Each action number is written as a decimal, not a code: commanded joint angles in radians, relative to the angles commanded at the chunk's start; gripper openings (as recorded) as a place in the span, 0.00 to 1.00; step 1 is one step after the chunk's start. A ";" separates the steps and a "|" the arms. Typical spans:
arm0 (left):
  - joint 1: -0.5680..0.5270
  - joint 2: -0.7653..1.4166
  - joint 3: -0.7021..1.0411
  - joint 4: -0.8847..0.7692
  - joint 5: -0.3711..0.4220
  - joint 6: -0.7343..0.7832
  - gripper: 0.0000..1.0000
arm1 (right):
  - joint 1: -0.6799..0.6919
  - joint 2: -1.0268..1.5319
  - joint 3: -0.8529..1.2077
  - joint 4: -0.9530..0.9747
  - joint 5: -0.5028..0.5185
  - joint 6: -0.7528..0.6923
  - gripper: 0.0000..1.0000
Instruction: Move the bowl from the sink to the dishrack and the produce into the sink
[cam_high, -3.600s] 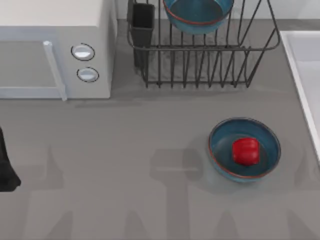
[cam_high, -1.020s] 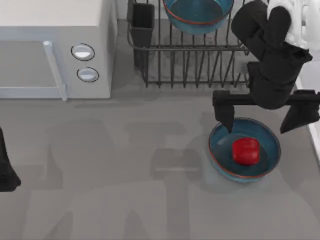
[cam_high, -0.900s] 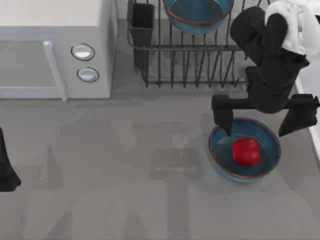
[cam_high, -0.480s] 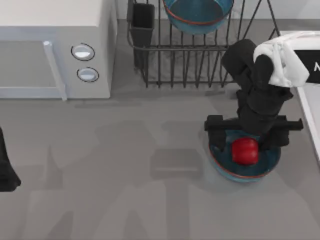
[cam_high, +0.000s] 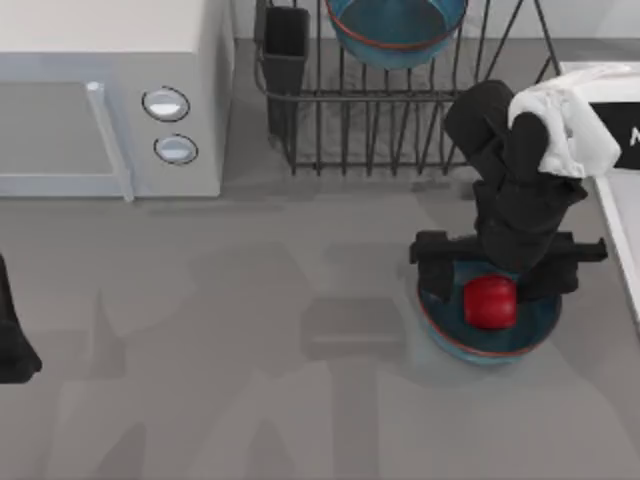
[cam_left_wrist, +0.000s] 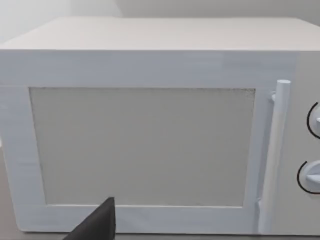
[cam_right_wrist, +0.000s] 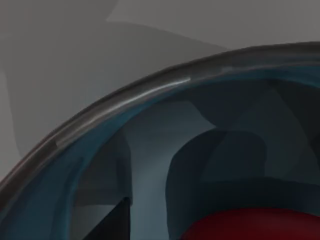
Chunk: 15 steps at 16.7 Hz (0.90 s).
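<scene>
Grey tabletop (cam_high: 250, 300); right hand (cam_high: 497, 268) spread wide over produce (cam_high: 490, 302).

A fragment of one white letter stands on the black panel of the right arm (cam_high: 610, 125), cut by the right edge of the top view; it is too little to be read; the microwave (cam_high: 110, 100) carries two round knobs (cam_high: 166, 103) with no legible marking, in the top view and in the left wrist view alike; no brand, number or sign can be read anywhere else
</scene>
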 joint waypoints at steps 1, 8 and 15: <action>0.000 0.000 0.000 0.000 0.000 0.000 1.00 | 0.000 0.000 0.000 0.000 0.000 0.000 0.70; 0.000 0.000 0.000 0.000 0.000 0.000 1.00 | 0.000 0.000 0.000 0.000 0.000 0.000 0.17; 0.000 0.000 0.000 0.000 0.000 0.000 1.00 | 0.000 0.000 0.000 0.000 0.000 0.000 0.00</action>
